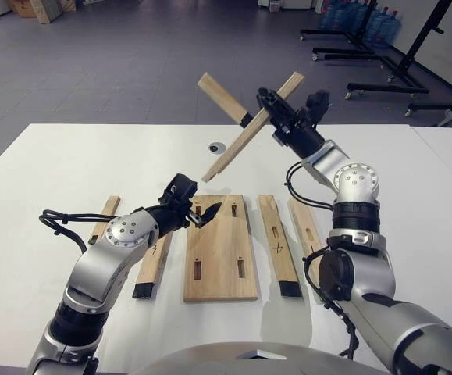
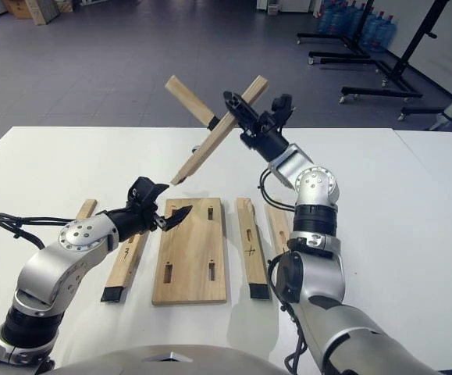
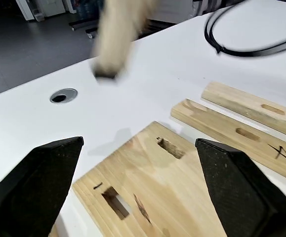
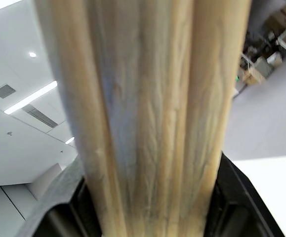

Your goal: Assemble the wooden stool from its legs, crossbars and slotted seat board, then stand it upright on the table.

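My right gripper (image 1: 268, 112) is raised above the far side of the table, shut on a pair of wooden pieces (image 1: 250, 129) joined in a T; the wood (image 4: 147, 113) fills the right wrist view. The slotted seat board (image 1: 221, 248) lies flat at the table's middle. My left gripper (image 1: 207, 212) hovers open just over the board's far-left corner, its black fingers (image 3: 39, 182) spread wide above the slots (image 3: 170, 147). Two loose pieces (image 1: 279, 243) lie to the board's right and two (image 1: 154, 266) to its left.
A round cable hole (image 1: 217, 147) sits in the white table (image 1: 69, 172) behind the board. Black cables trail from both arms. Dark floor, stand bases and water bottles lie beyond the far edge.
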Available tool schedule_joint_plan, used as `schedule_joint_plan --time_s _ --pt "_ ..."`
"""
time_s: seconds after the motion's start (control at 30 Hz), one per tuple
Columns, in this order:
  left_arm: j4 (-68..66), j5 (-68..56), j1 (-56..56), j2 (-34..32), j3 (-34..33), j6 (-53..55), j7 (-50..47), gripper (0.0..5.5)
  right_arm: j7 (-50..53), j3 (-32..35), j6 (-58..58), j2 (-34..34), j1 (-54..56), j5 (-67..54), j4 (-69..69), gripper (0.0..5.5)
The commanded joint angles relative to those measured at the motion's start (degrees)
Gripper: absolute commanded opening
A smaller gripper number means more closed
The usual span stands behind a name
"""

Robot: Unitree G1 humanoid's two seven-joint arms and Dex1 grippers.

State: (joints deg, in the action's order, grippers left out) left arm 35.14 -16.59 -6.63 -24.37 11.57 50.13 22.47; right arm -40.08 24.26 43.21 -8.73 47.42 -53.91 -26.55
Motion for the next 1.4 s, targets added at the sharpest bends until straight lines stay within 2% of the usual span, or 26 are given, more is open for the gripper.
schedule_joint_plan --time_s 0.03,0.1,0.2,0.3,0.43,0.57,0.7,0.97,1.27,1.4 --pt "0.6 -1.5 3.0 -3.6 -1.6 1.3 2.9 4.16 -7.8 -1.9 -0.1 -4.8 2.0 1.8 -3.1 2.07" --pt "0.1 -0.7 4.6 -7.1 -1.6 1.6 4.2 4.16 -15.3 -4.4 -0.4 -7.9 1.1 3.5 -4.1 2.07" --pt "1.0 0.3 9.0 -13.5 -1.1 2.2 7.1 4.16 -31.7 -9.7 -4.4 -12.7 -1.5 7.6 -5.2 2.07" --pt "1.6 -3.3 10.9 -14.3 -3.8 2.8 9.7 4.16 -42.5 -11.6 -8.1 -13.7 -2.4 9.3 -7.2 2.07" --pt "-0.1 -5.0 10.2 -13.6 -4.6 2.5 10.6 4.16 -49.5 -13.6 -16.8 -11.9 -2.3 13.2 -11.4 2.07" --pt "0.6 -5.3 10.9 -14.6 -4.0 2.8 11.0 4.16 -51.3 -14.4 -31.4 -10.1 -0.2 19.0 -17.8 2.07" --pt "1.7 -4.1 10.8 -15.9 -2.1 4.3 10.1 4.16 -51.8 -14.4 -38.5 -9.8 1.0 22.0 -21.4 2.07" --pt "5.2 -5.2 10.1 -14.1 0.1 9.3 7.7 4.16 -52.4 -14.7 -35.0 -9.0 -1.2 19.8 -18.4 2.07" --pt "6.9 3.1 9.4 -20.1 9.8 8.6 4.9 4.16 -51.2 -13.1 -33.4 -9.2 -1.9 19.0 -15.2 2.07" --pt "5.8 4.3 8.2 -22.0 10.0 7.4 6.1 4.16 -50.5 -12.6 -32.8 -8.9 -2.0 18.8 -14.3 2.07"
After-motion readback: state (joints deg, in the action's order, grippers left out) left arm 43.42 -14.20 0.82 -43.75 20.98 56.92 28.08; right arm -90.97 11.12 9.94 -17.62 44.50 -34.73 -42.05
